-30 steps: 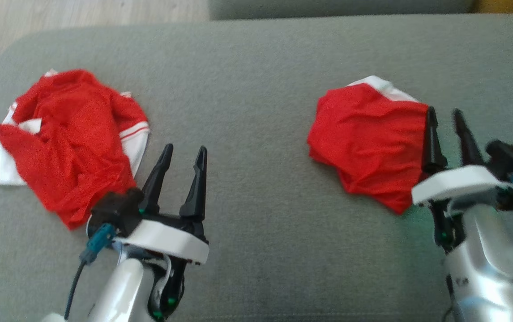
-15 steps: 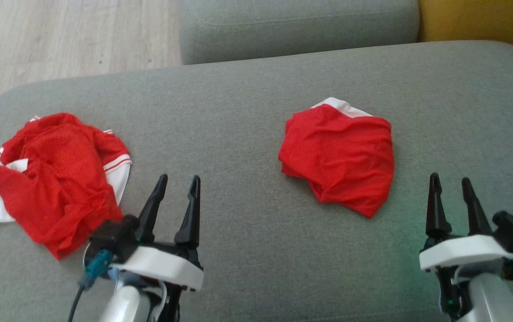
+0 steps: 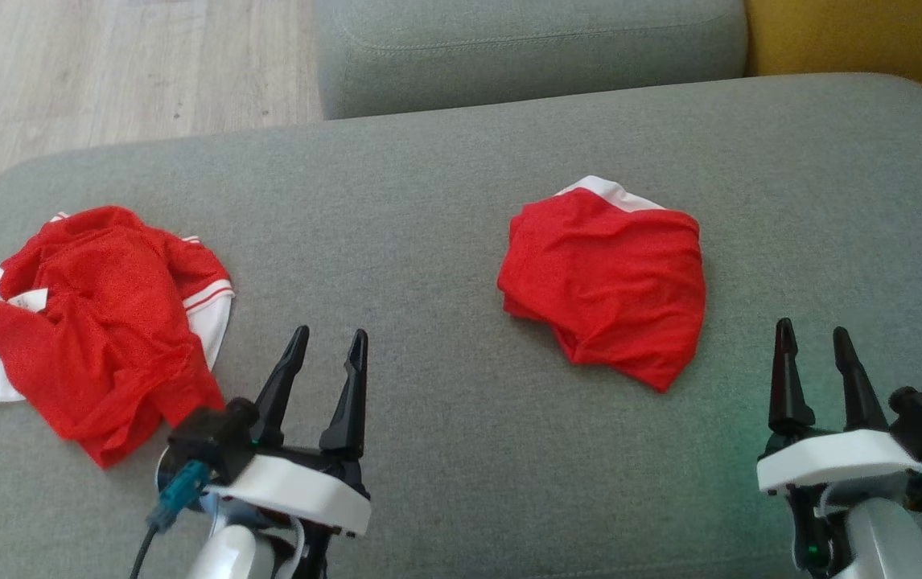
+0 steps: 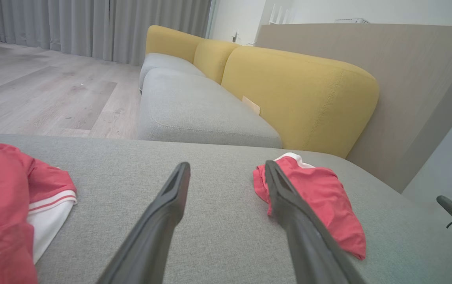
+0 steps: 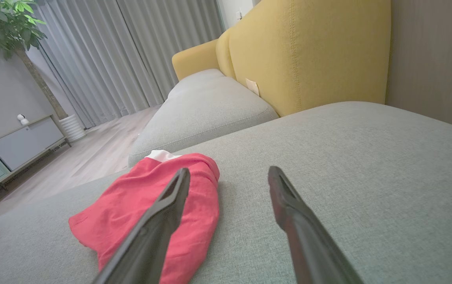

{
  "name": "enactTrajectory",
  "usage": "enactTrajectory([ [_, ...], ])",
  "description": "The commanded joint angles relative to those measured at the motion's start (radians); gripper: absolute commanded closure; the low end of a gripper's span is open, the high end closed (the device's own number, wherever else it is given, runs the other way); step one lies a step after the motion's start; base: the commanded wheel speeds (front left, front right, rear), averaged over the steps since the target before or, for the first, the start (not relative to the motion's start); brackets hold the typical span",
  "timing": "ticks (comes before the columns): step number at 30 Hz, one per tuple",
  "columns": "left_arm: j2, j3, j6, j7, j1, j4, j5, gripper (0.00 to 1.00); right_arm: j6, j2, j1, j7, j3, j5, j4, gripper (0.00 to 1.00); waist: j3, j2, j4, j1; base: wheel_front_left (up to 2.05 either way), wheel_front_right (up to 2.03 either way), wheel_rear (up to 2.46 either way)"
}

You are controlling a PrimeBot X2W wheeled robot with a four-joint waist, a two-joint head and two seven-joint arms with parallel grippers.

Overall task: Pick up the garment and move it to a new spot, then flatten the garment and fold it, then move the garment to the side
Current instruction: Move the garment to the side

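The left jaws and right jaws are hanging released, empty. The crumpled red jersey [image 3: 99,322] is lying on the sofa cushion [image 3: 445,450] just left of the left jaws; the folded red garment [image 3: 606,281], probably finished, is resting nearer the right jaws.

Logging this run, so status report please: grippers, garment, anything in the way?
Left gripper open, empty. Right gripper open, empty, clear of the folded red garment lying on the cushion. Crumpled red shirt far left, nothing blocking.

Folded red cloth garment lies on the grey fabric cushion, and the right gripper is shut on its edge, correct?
No: the right gripper is open and clear of the folded red cloth garment, which does lie on the grey fabric cushion. The head view shows it.
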Motion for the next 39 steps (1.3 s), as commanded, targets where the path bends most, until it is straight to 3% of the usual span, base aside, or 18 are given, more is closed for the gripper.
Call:
enactTrajectory([
  [1,0.002,0.023,-0.001,-0.012,-0.041,-0.039,0.007,0.0,-0.001,-0.003,-0.032,0.003,0.019,0.0,-0.03,0.0,0.004,0.0,0.005,0.0,0.0,0.0,0.0],
  [12,0.002,0.003,-0.009,-0.012,-0.067,-0.036,0.01,0.0,-0.001,-0.003,-0.104,0.069,0.024,0.029,0.056,0.0,0.061,0.0,0.055,0.0,0.0,0.0,0.0],
  [23,0.002,-0.028,-0.016,-0.012,-0.111,-0.026,0.011,0.0,-0.001,-0.003,-0.316,0.15,-0.004,0.153,0.358,0.0,0.154,0.0,0.143,0.0,0.0,0.0,0.0],
  [30,0.002,-0.024,-0.017,-0.012,-0.124,-0.021,0.014,0.0,-0.001,-0.003,-0.411,0.149,0.081,0.232,0.5,0.0,0.175,0.0,0.161,0.0,0.0,0.0,0.0],
  [32,0.002,-0.02,-0.015,-0.012,-0.127,-0.02,0.015,0.0,-0.001,-0.003,-0.426,0.133,0.111,0.227,0.524,1.0,0.177,0.0,0.156,0.0,0.0,0.0,0.0],
  [39,0.002,-0.008,-0.012,-0.012,-0.141,-0.026,0.017,0.0,-0.001,-0.045,-0.484,0.065,0.174,0.051,0.572,1.0,0.181,0.0,0.114,0.0,0.0,0.0,0.0],
])
